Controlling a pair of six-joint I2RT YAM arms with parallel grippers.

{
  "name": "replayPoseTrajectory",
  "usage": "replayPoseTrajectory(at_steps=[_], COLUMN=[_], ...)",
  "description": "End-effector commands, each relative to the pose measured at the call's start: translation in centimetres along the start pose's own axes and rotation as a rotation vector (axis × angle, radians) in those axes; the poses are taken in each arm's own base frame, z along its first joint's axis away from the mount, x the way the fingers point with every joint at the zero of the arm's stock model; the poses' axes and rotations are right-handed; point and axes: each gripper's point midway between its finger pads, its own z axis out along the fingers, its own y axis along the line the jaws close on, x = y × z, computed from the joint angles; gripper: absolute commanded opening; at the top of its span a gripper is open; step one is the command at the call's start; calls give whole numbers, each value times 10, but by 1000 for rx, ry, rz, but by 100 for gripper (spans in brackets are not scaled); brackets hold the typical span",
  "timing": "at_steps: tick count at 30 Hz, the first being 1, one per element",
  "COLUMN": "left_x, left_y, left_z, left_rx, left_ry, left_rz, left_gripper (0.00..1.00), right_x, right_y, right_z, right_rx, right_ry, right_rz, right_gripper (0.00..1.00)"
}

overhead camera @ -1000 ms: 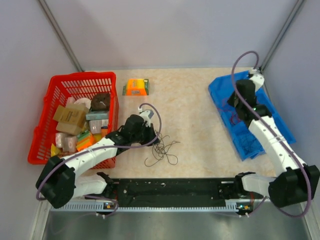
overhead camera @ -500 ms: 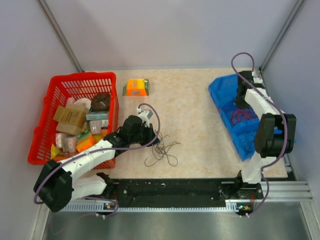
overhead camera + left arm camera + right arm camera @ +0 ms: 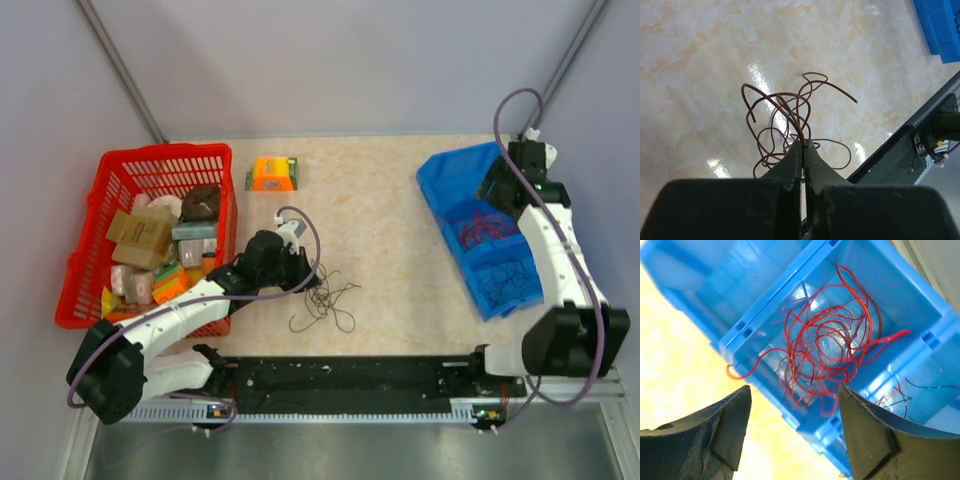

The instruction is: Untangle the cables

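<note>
**Left gripper** (image 3: 803,146): clenched, its tips pinching one strand where it leaves the brown cables (image 3: 782,120). It sits well apart from the blue bin (image 3: 445,172), on the left arm's side.

**Right gripper** (image 3: 793,390): jaws spread, nothing between them. It hangs directly above the blue bin's middle compartment.

**Brown cables:** a loose wiry tangle on the table (image 3: 400,200), well apart from the blue bin. Several free ends poke out of it.

**Red cables** (image 3: 825,350): a coiled nest inside the blue bin's middle compartment, with one loop spilling over its wall.

**Dark cables** (image 3: 505,282): a sparse bundle in the neighbouring compartment, nearer the arm bases.

**Handling, judged:** very light and springy, holding its curl. The strands are thin enough to slip from the pads and will snag at the crossings. Best pinched at a free end or an outer loop and drawn out slowly, not grabbed at the knotted middle.
</note>
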Motion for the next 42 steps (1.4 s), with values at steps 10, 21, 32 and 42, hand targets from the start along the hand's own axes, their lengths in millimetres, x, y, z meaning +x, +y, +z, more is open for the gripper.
replayPoseTrajectory(at_steps=[10, 21, 32, 42], left_x=[-20, -21, -25, -28], left_y=[-23, -17, -40, -61], left_z=[-1, -8, -16, -12], left_rx=[93, 61, 151, 254], left_ry=[-37, -54, -27, -9], left_rz=[48, 69, 63, 9], left_gripper=[0, 0, 0, 0], right_x=[44, 19, 2, 88], right_y=[-25, -21, 2, 127], right_z=[-15, 42, 56, -106], right_rx=[-65, 22, -6, -640], right_ry=[-44, -73, 37, -5], right_rz=[101, 77, -4, -360], right_gripper=[46, 38, 55, 83])
